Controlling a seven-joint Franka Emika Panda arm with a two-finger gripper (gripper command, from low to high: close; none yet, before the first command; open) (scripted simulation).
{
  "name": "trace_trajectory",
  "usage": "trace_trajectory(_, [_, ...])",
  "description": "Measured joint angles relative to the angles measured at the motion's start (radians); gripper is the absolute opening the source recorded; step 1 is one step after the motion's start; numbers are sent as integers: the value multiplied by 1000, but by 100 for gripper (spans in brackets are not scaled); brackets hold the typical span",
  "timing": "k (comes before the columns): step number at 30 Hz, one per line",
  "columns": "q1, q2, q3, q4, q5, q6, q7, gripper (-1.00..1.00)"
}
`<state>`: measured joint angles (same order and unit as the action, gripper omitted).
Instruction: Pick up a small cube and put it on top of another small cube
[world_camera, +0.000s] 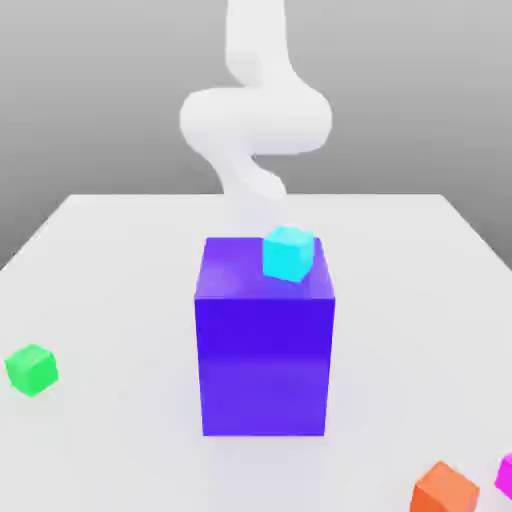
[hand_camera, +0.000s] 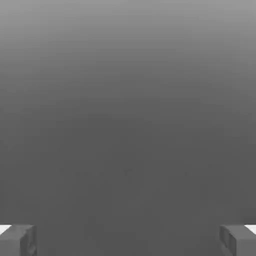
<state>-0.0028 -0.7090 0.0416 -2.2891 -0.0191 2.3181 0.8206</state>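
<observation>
A small cyan cube (world_camera: 289, 252) rests on the top face of a tall blue-violet block (world_camera: 264, 350), near its far corner on the exterior view's right. A small green cube (world_camera: 31, 369) lies on the table at the exterior view's left. A small orange cube (world_camera: 444, 490) and a magenta cube (world_camera: 504, 476) lie at the near right edge. In the hand view my gripper (hand_camera: 128, 241) is open, its grey fingers (hand_camera: 17, 240) far apart with nothing between them, facing plain grey background. The white arm (world_camera: 255, 115) rises behind the tall block.
The white table (world_camera: 110, 260) stretches around the tall block, which stands in its middle between the arm and the near cubes.
</observation>
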Motion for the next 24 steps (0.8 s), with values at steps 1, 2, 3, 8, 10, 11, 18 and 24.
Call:
trace_trajectory(1, [-1,39,18,5,-9,8,9,0])
trace_trajectory(2, [-1,77,35,9,-18,15,19,0])
trace_trajectory(3, [-2,113,52,14,-27,23,28,0])
trace_trajectory(8, [-1,294,135,35,-80,59,80,0])
trace_trajectory(10, [3,366,165,44,-104,74,103,0])
trace_trajectory(11, [5,403,180,48,-117,81,115,0])
trace_trajectory(18, [50,659,261,79,-212,129,202,0])
trace_trajectory(24, [119,875,287,104,-273,173,263,0])
